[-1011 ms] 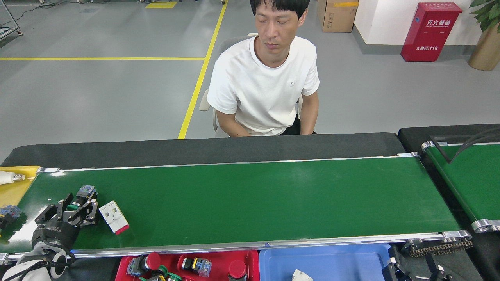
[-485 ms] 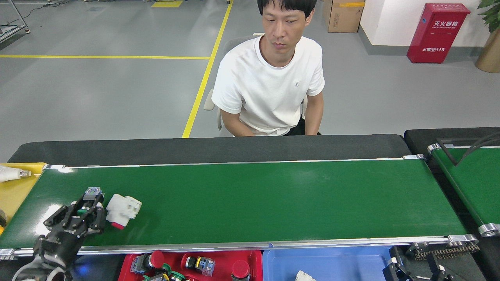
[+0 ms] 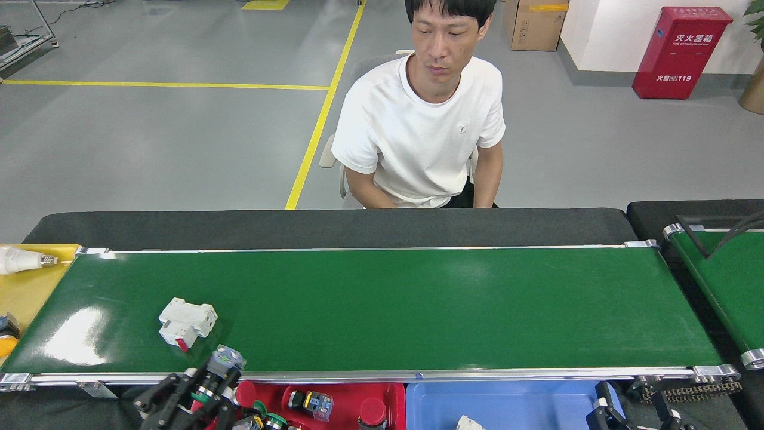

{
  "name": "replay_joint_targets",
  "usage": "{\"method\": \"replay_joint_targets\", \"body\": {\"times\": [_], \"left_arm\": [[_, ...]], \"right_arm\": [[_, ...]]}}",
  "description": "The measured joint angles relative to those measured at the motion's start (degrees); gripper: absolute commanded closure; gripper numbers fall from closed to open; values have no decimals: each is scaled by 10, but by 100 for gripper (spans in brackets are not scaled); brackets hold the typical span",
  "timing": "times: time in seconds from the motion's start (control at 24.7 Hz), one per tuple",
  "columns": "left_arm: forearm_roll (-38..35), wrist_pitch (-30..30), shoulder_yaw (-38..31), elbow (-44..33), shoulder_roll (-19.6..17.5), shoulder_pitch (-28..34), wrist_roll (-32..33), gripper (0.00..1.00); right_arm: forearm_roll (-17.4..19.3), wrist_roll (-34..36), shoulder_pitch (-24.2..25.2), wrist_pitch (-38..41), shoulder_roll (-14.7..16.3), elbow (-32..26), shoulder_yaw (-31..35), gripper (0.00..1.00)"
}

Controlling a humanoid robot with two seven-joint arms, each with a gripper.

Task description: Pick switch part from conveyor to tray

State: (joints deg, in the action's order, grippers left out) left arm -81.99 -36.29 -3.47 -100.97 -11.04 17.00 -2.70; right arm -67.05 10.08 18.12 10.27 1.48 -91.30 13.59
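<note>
Since a moment ago, the left gripper (image 3: 206,391) has been carrying a push-button switch part (image 3: 216,371) off the conveyor (image 3: 418,310) and toward the near edge; it is now hanging over the left end of the red tray (image 3: 343,394), fingers clenched around the part. That part is showing a pale blue-grey contact block at its top and a green ring lower down, pinched between the dark fingers.

A white circuit breaker with a red tab (image 3: 186,322) is lying on the belt, well apart from the gripper and now tipped onto another face. Inside the red tray, more switch parts are sitting: a red mushroom-head button (image 3: 245,393), a black switch with a yellow and blue block (image 3: 311,403), and another red button (image 3: 372,411). Beside it, the blue tray (image 3: 507,400) is holding one small white part (image 3: 468,423) at its near edge.

Behind the belt, a person in a white T-shirt (image 3: 424,125) is sitting and looking down.

At far right, only part of the right gripper (image 3: 632,415) is peeking in at the bottom edge; it is open.

Judging by its look, the held part is light, rigid moulded plastic with smooth, slightly slippery sides. Its cylindrical body seems the safest place to grip, since the terminal block's small contacts look easier to damage.
</note>
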Motion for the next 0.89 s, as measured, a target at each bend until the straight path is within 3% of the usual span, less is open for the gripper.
{"method": "replay_joint_targets", "body": {"times": [0.04,0.12,0.16,0.2,0.36,0.61,0.73,0.89], "left_arm": [[-6,-10,11,0,-7,4,0,77],[-9,-28,17,0,-11,8,-2,40],[-9,-33,18,0,-11,9,-3,11],[-9,-38,18,0,-11,10,-4,0],[-6,-45,0,0,-10,13,-5,0],[49,-44,-150,6,35,19,-4,0],[53,5,-203,49,45,-8,9,0],[26,95,-206,143,18,-85,19,0]], "right_arm": [[0,0,0,0,0,0,4,0],[0,0,0,0,0,0,7,0],[0,0,0,0,0,0,7,0],[0,0,0,0,0,0,7,0],[0,0,0,0,0,0,7,0],[0,0,0,2,0,0,7,0],[0,0,0,2,0,0,7,0],[7,0,-4,2,0,0,7,0]]}}
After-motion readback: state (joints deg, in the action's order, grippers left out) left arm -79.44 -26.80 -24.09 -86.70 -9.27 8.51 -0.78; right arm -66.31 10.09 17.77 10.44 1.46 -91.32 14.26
